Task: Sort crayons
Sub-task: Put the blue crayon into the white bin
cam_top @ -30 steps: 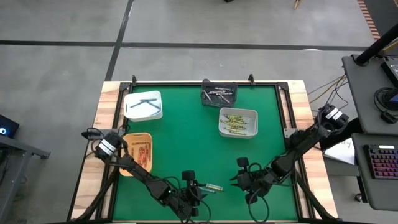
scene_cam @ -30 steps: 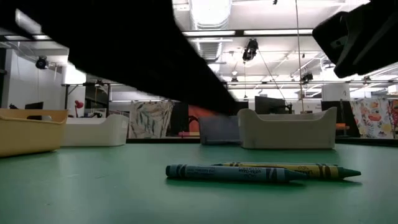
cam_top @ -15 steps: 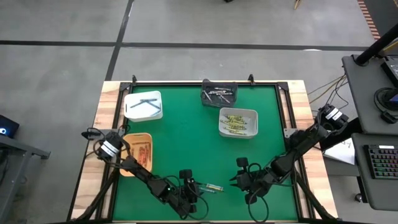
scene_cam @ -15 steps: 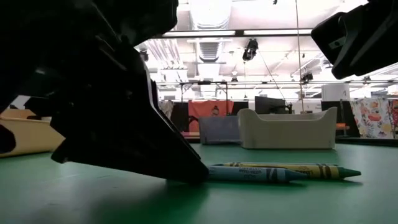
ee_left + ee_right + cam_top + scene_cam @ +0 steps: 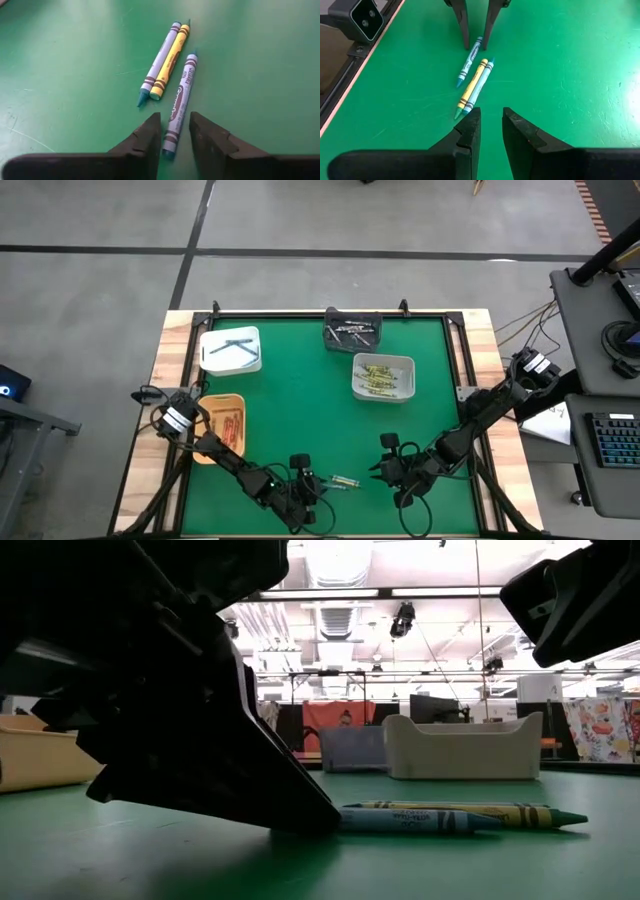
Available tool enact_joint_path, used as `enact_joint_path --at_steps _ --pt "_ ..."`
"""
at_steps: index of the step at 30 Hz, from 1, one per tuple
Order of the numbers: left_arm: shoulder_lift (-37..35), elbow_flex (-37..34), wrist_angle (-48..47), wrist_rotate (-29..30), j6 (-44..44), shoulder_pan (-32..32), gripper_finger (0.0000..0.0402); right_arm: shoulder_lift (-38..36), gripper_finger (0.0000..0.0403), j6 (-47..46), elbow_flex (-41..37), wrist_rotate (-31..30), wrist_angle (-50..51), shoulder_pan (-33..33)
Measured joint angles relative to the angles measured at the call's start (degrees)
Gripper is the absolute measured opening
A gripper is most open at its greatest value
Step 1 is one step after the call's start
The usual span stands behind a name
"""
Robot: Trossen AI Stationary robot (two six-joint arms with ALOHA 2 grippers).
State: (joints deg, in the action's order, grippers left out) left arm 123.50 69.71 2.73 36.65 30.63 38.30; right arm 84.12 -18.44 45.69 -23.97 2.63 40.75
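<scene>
Three crayons lie on the green mat near its front edge (image 5: 340, 481). A yellow crayon (image 5: 170, 62) and a pale blue crayon (image 5: 160, 62) lie side by side, and a blue crayon (image 5: 181, 92) lies apart from them. My left gripper (image 5: 175, 135) is open, fingertips down at the mat (image 5: 320, 825), one on either side of the blue crayon's near end (image 5: 169, 145). A gap still shows beside the crayon. My right gripper (image 5: 491, 125) hangs open above the mat to the right, just short of the pair (image 5: 472, 90), with nothing between its fingers.
Four trays stand on the mat's far half: a white tray (image 5: 232, 348) at the far left, an orange tray (image 5: 222, 423) at the left edge, a dark tray (image 5: 352, 330) at the far edge and a white tray (image 5: 382, 376) holding yellow crayons.
My left gripper has come down to the mat and now stands over the blue crayon's near end. In the low view its dark fingers now hide that end. The three crayons lie where they were.
</scene>
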Motion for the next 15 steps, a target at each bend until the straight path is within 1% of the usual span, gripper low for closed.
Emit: enact_joint_path --at_steps 7,10,15 --pt "-1.1 -0.2 -1.4 -0.3 -2.1 0.2 0.0033 0.0 0.007 0.2 0.0 0.0 0.0 0.0" --pt "-3.0 -0.4 -4.9 -0.3 -3.0 0.5 0.001 0.0 0.007 0.5 0.0 0.1 0.0 0.0" --pt "-8.8 0.0 -14.1 -0.3 -3.1 0.8 0.0006 -0.1 0.0065 1.8 0.1 0.1 0.1 0.0"
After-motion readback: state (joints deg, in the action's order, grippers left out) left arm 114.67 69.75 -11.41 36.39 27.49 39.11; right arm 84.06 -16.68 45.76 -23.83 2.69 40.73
